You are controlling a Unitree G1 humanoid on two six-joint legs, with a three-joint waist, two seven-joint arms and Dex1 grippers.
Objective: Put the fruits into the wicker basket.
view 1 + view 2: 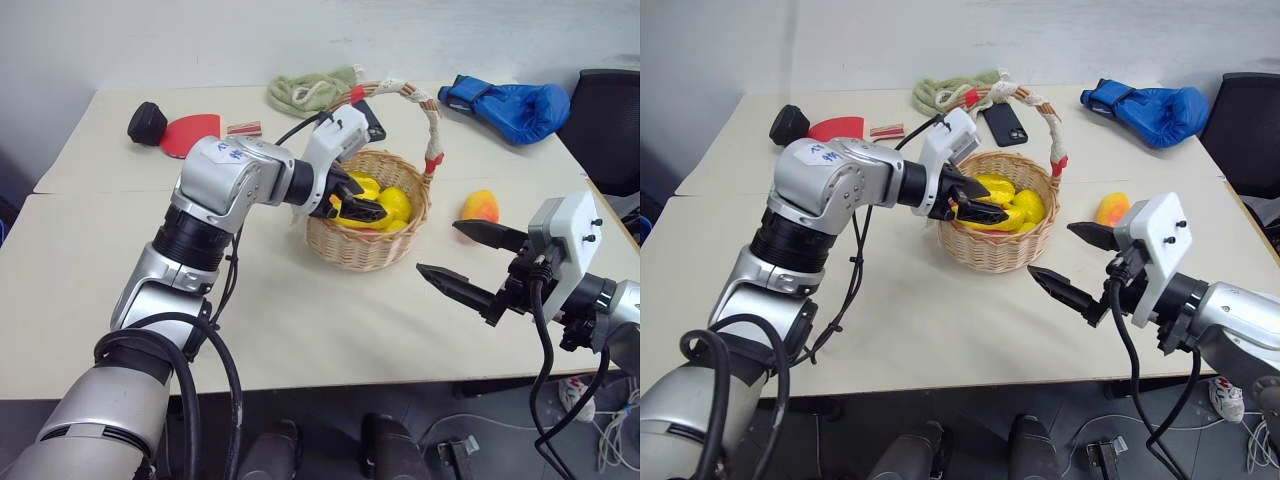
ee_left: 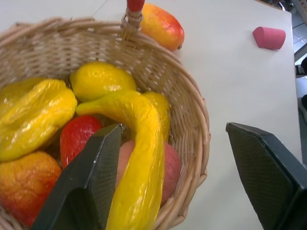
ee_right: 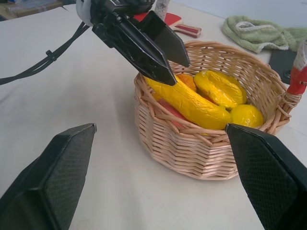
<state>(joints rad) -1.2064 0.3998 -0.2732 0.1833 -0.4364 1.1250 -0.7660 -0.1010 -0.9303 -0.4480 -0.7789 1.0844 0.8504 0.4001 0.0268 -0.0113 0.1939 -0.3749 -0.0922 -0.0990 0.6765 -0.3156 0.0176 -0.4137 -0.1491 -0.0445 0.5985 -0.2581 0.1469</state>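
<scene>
The wicker basket stands near the middle of the pale table, with wide bare tabletop toward the robot and to its left, and the table's near edge running below both arms. The left gripper hangs over the basket's rim on the robot's side, its two black fingers spread apart and released, one finger beside the banana, which lies across the pile inside and rests on the rim. Under and around the banana sit small yellow fruits and red fruits. The mango lies on the table just beyond the basket on the right, close to the foot of the arched handle, which rises over the basket's far side. The right gripper hovers above open table to the right of the basket, well apart from it, jaws wide and holding nothing; the mango lies just past its upper finger. Along the far edge lie a green cloth, a dark phone, a blue boxing glove, and a red paddle. A pink cylinder lies farther off on the table, beyond the mango.
</scene>
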